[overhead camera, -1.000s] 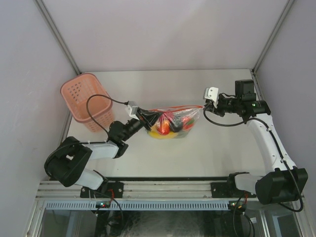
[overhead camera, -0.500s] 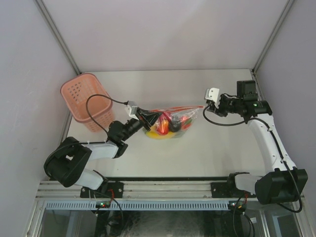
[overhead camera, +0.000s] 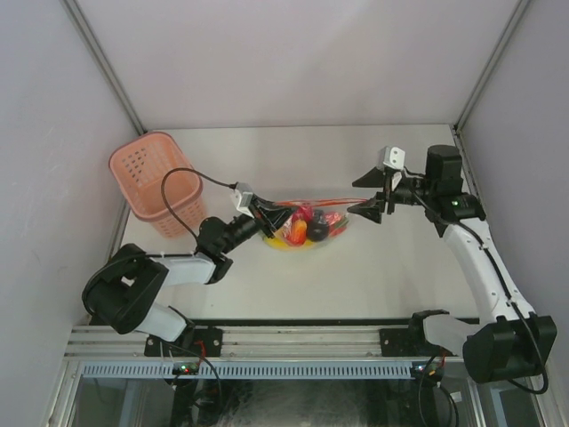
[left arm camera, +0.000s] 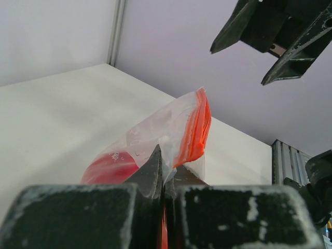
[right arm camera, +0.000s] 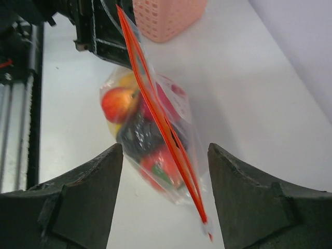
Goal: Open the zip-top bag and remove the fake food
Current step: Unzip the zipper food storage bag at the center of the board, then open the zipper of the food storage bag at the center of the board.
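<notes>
Gripping the zip-top bag (right arm camera: 150, 135) with left fingers (left arm camera: 148, 174), right fingers (right arm camera: 88, 192) spread wide.

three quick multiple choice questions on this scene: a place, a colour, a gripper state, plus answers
1. Where is the pink basket? A far left of the table B near right edge C inside the bag
2. What colour is the zip-top bag's zipper strip? A blue B red-orange C green
3. The right gripper is: A shut on the bag B out of view C open
Answers: A, the top view shows it there; B, both wrist views show red-orange; C, its jaws stand apart around the strip.
</notes>
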